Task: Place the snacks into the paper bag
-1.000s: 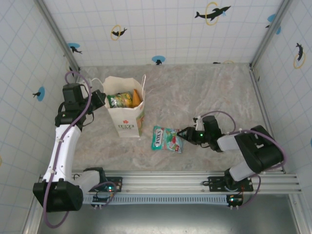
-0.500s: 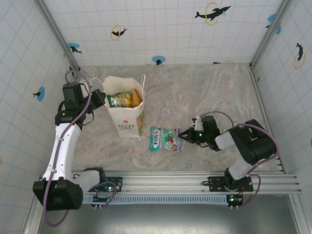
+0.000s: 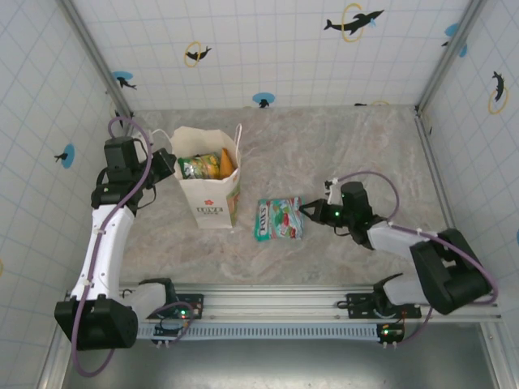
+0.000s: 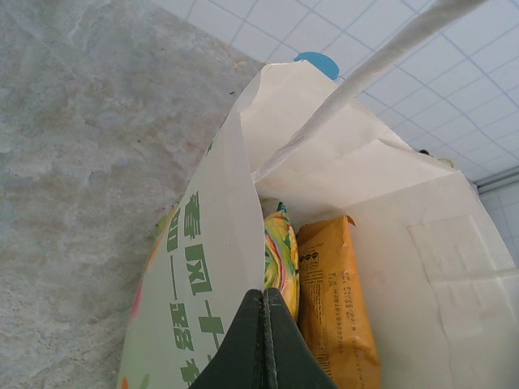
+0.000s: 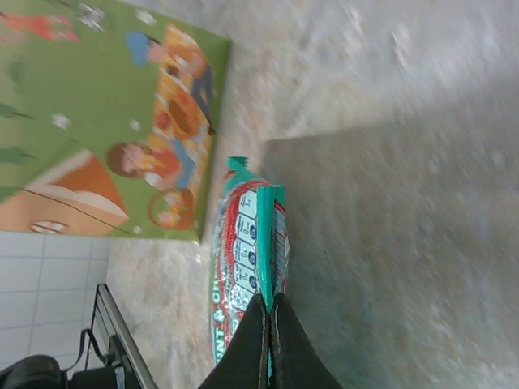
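1. The table (image 3: 340, 154) is marbled grey.
2. The paper bag (image 3: 209, 194) stands upright at its 9 o'clock side. Its walls hide the lower parts of the orange packet (image 4: 336, 316) and the yellow-green packet (image 3: 199, 166) inside.
3. The teal packet (image 3: 280, 220) lies at 4 o'clock from the bag, its lettering hard to read.
4. The right tool (image 5: 270, 304) is clamped on the teal packet's sealed edge; the packet extends toward 9 o'clock from it.
5. The left tool (image 4: 263, 296) is closed tight, pinching the bag's 9 o'clock wall.

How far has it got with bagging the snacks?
Done: a green packet and an orange packet sit inside the paper bag, whose wall the left gripper pinches. In hand: the right gripper is shut on the teal packet beside the bag. Left: carrying that one in.
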Motion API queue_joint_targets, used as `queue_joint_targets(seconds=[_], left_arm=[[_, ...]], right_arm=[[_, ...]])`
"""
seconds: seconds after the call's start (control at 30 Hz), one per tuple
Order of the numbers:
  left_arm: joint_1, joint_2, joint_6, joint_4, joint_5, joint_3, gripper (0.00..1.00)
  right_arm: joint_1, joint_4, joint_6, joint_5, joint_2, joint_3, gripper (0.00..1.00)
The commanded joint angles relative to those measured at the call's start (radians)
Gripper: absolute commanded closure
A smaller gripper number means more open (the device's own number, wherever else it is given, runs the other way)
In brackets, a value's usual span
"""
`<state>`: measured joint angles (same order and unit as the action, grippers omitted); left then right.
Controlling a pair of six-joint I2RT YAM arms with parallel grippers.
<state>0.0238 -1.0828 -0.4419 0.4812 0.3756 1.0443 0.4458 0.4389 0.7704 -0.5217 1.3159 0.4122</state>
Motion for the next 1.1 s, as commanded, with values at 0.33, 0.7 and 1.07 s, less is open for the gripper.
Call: queue_joint_targets(seconds=[0.33, 0.7, 1.07], left_arm=[[-0.002, 0.006, 0.033, -0.011, 0.017, 0.019, 1.0], [-0.003, 0.017, 0.032, -0.021, 0.026, 0.016, 1.0], [-0.001, 0.002, 0.019, -0.055, 0.044, 0.008, 1.0]], right_arm=[[0.024, -0.24, -0.148, 0.217, -0.231, 0.243, 1.0], [0.079, -0.267, -0.256, 0.271, -0.183, 0.559, 1.0], [0.194, -0.072, -0.342, 0.34, -0.016, 0.879, 1.0]])
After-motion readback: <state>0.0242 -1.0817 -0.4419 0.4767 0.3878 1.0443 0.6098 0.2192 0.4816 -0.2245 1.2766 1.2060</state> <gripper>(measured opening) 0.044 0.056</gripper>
